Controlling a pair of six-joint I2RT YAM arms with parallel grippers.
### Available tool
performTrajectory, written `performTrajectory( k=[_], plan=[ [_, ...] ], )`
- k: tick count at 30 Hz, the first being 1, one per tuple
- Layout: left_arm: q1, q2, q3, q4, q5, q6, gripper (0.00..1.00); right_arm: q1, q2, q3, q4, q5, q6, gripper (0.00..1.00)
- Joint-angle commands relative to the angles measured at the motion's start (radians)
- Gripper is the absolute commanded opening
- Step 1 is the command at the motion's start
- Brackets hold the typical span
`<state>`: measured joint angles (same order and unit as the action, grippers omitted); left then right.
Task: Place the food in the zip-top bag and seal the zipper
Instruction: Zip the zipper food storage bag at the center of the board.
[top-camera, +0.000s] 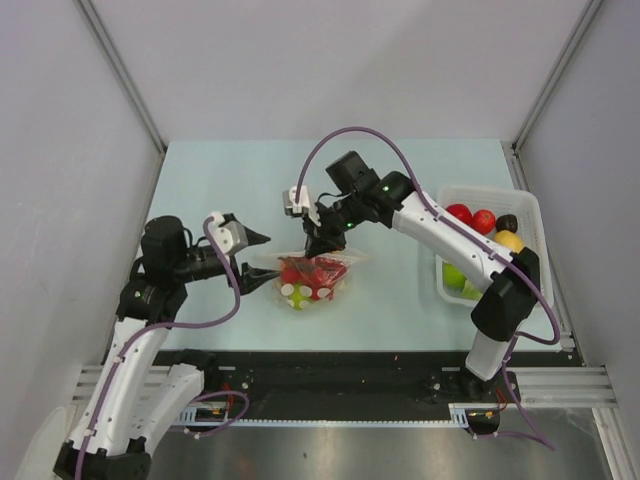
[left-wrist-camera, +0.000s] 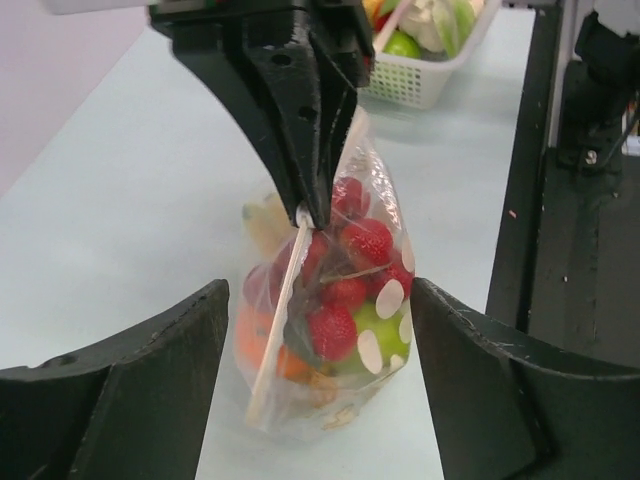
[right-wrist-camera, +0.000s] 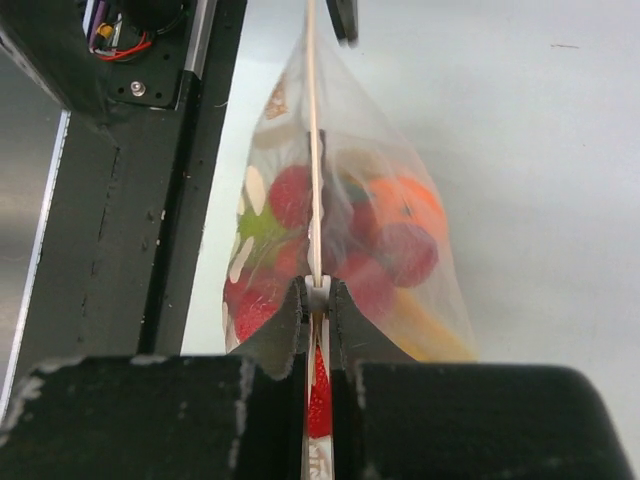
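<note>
The clear dotted zip-top bag (top-camera: 313, 277) rests on the table, holding strawberries (left-wrist-camera: 332, 330), a green apple (left-wrist-camera: 385, 335) and an orange (right-wrist-camera: 405, 205). Its white zipper (left-wrist-camera: 280, 310) runs up to my right gripper (top-camera: 320, 242), which is shut on the strip, as the right wrist view (right-wrist-camera: 317, 292) shows. That grip holds the strip up. My left gripper (top-camera: 260, 238) is open and empty, its fingers (left-wrist-camera: 140, 390) spread either side of the bag's near end without touching it.
A white slotted basket (top-camera: 529, 215) stands at the right with red tomatoes (top-camera: 471, 216), a yellow fruit and green pieces inside. The black rail of the arm bases runs along the table's near edge (top-camera: 330, 365).
</note>
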<state>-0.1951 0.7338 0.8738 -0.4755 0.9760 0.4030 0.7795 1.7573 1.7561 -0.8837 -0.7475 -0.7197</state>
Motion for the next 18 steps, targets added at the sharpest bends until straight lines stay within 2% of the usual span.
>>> performTrajectory(
  k=[1, 4, 7, 10, 13, 14, 16, 17, 18],
  plan=[
    [-0.063, 0.035, 0.028, -0.023, -0.059, 0.143, 0.78, 0.018, -0.061, 0.046, 0.045, -0.015, 0.017, 0.0],
    [-0.075, 0.088, 0.045, -0.038, -0.068, 0.219, 0.75, 0.026, -0.064, 0.045, 0.04, -0.016, 0.02, 0.0],
    [-0.093, 0.146, 0.083, -0.103, -0.066, 0.302, 0.67, 0.032, -0.064, 0.042, 0.046, -0.012, 0.025, 0.0],
    [-0.139, 0.177, 0.085, -0.127, -0.12, 0.358, 0.64, 0.038, -0.061, 0.04, 0.054, -0.012, 0.032, 0.0],
    [-0.176, 0.196, 0.076, -0.152, -0.161, 0.401, 0.52, 0.043, -0.062, 0.042, 0.052, -0.006, 0.039, 0.0],
    [-0.181, 0.205, 0.076, -0.149, -0.168, 0.398, 0.41, 0.044, -0.064, 0.04, 0.051, -0.001, 0.037, 0.0],
    [-0.181, 0.214, 0.083, -0.152, -0.175, 0.393, 0.26, 0.044, -0.067, 0.039, 0.04, 0.005, 0.034, 0.0],
    [-0.181, 0.214, 0.086, -0.166, -0.171, 0.396, 0.05, 0.044, -0.071, 0.036, 0.035, 0.013, 0.028, 0.0],
    [-0.181, 0.207, 0.087, -0.164, -0.172, 0.39, 0.0, 0.041, -0.074, 0.029, 0.031, 0.016, 0.023, 0.0]
  ],
)
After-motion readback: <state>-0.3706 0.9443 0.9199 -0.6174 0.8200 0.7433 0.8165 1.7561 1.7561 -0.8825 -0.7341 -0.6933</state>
